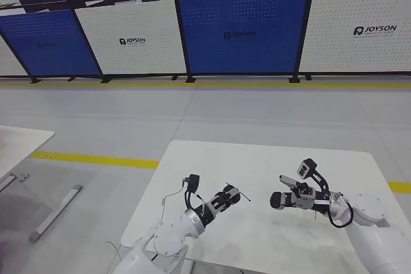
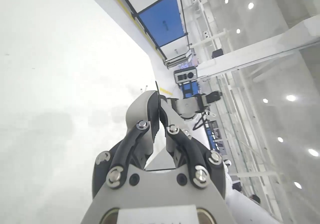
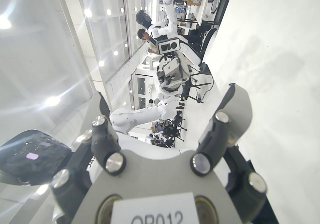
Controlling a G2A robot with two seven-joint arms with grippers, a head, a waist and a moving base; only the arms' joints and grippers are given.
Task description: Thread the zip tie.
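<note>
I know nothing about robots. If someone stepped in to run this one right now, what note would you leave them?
Left claw: shut on the black zip tie, one end poking out past its tips, over the white table.
Right claw: open, empty, facing the left claw across a gap.
Done: tie is in hand.
Left: threading; the tie looks straight, no loop yet.

I log a white tabletop on grey floor, a yellow floor line behind it, blue and white partition panels beyond, and a second table off to the left.
</note>
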